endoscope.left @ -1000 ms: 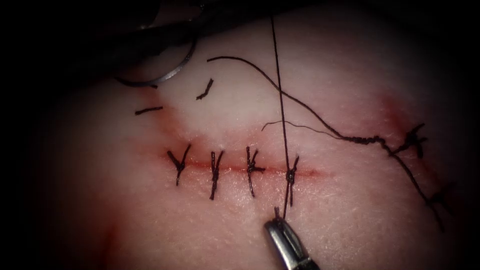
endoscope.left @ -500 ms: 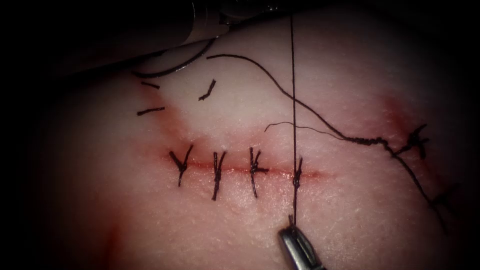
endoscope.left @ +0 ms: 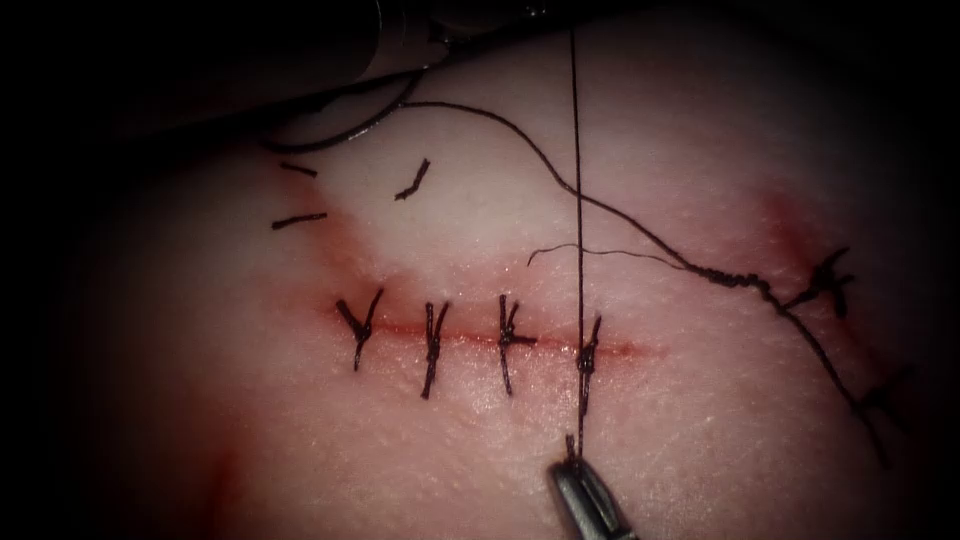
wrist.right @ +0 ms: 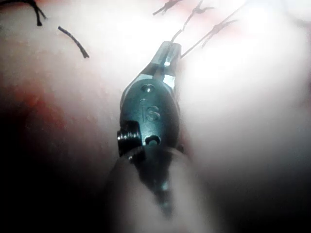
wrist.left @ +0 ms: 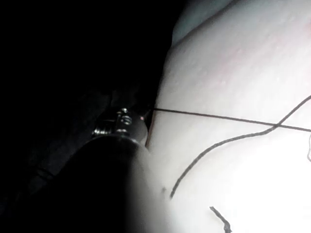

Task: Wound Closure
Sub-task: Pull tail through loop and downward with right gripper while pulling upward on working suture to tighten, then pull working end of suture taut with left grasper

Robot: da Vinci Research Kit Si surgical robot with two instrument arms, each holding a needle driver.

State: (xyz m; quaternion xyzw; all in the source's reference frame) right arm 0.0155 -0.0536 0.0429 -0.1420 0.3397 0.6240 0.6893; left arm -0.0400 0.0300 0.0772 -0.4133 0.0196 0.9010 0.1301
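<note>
Thread taut, gripped by right pincer.

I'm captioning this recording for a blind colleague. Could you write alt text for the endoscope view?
The right tool, jaws shut, holds a taut thread running straight up from the fourth knotted stitch on the cut in the tissue. The curved needle is held by the left tool at upper left, beside short cut ends of thread.

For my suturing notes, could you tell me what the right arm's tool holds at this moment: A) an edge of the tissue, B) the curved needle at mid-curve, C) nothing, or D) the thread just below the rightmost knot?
D: the right tool is shut on the thread, which runs taut from its tip past the rightmost knot and on upward.
</note>
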